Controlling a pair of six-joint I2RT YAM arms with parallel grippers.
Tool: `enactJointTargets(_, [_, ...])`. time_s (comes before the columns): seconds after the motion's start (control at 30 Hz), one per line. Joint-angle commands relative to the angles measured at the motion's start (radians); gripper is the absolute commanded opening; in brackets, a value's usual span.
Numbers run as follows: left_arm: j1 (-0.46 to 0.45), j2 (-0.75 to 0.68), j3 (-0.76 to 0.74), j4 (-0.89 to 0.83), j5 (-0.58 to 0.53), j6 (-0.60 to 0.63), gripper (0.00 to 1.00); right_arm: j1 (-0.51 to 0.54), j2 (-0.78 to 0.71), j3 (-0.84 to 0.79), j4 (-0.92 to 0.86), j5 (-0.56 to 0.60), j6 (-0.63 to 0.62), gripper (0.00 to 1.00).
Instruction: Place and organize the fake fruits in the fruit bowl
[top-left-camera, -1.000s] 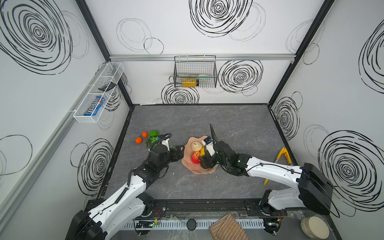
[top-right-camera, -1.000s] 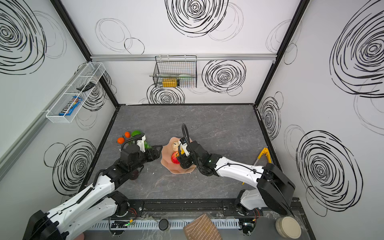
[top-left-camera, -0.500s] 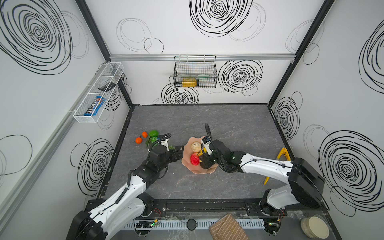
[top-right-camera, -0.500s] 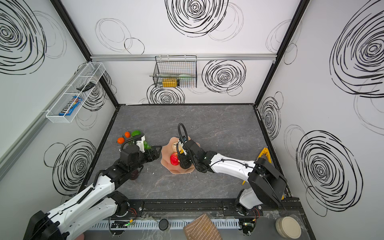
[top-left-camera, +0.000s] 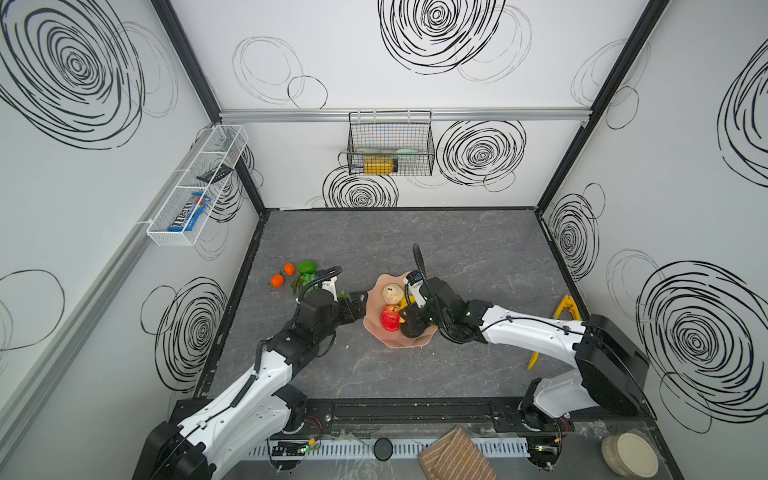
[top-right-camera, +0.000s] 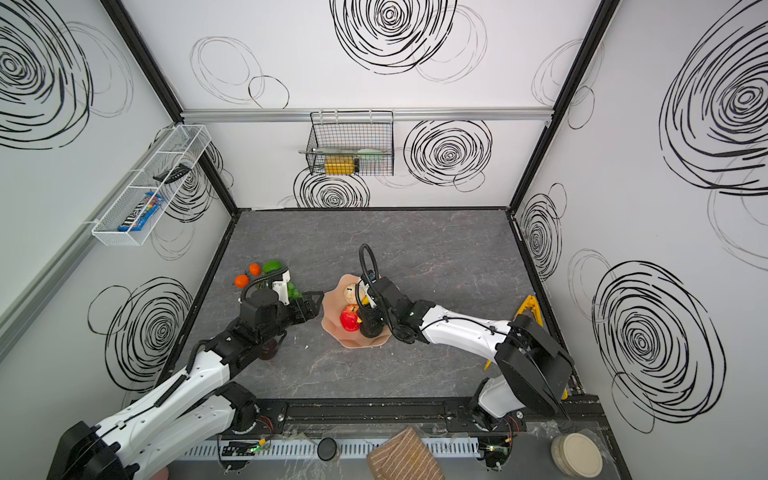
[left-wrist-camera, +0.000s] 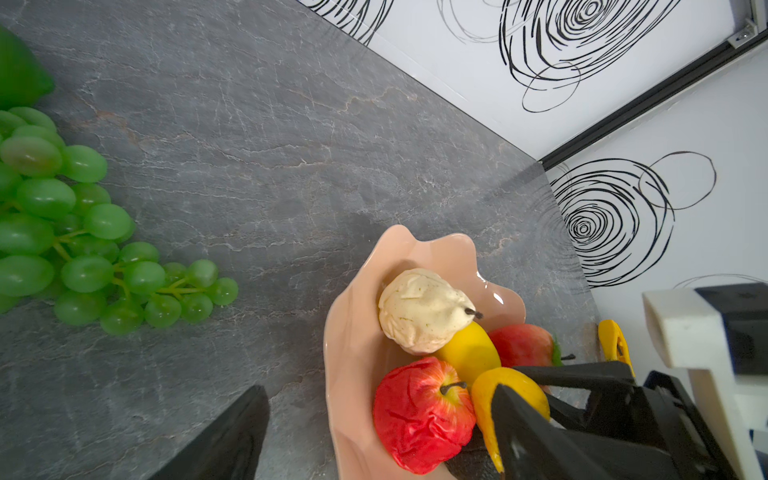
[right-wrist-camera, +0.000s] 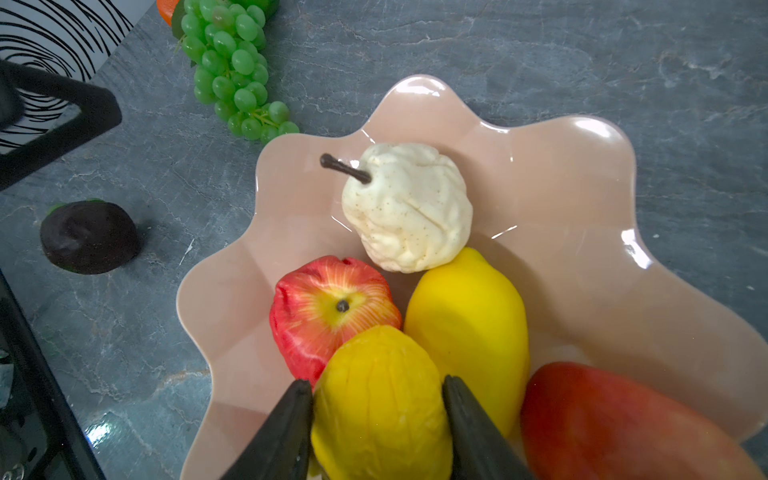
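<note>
The peach fruit bowl (right-wrist-camera: 582, 208) (top-left-camera: 399, 343) with a wavy rim holds a beige pear (right-wrist-camera: 407, 208), a red apple (right-wrist-camera: 328, 311) (top-left-camera: 390, 319), a lemon (right-wrist-camera: 469, 328), a red-orange fruit (right-wrist-camera: 615, 419) and a wrinkled yellow pear (right-wrist-camera: 378, 415). My right gripper (right-wrist-camera: 377, 382) (top-left-camera: 409, 326) reaches down into the bowl, with both fingers pressed on the yellow pear's sides. My left gripper (top-left-camera: 360, 306) (top-right-camera: 313, 305) stands open and empty just left of the bowl rim. Green grapes (left-wrist-camera: 83, 249) (top-left-camera: 303, 282), a lime (top-left-camera: 307, 266), two oranges (top-left-camera: 277, 280) and a dark fruit (right-wrist-camera: 89, 237) lie on the table.
Yellow tongs (top-left-camera: 563, 309) lie by the right wall. A wire basket (top-left-camera: 390, 143) hangs on the back wall and a white rack (top-left-camera: 195, 187) on the left wall. A cream lidded container (top-left-camera: 629, 455) sits outside the front rail.
My right gripper has shifted slightly towards the bowl's front and its jaws have narrowed onto the yellow pear. The left arm has stayed still.
</note>
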Motion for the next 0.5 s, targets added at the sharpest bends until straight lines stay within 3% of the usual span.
enactJointTargets(0.0, [0.005, -0.002, -0.016, 0.064, 0.013, 0.010, 0.88, -0.024, -0.033, 0.010, -0.012, -0.036, 0.023, 0.38])
enactJointTargets(0.2, [-0.065, -0.009, -0.025, 0.137, 0.011, 0.047, 0.86, -0.078, -0.092, 0.001, 0.003, -0.106, 0.086, 0.38])
enactJointTargets(0.47, [-0.348, 0.005, -0.045, 0.376, -0.138, 0.261, 0.86, -0.150, -0.183, -0.040, 0.108, -0.244, 0.290, 0.38])
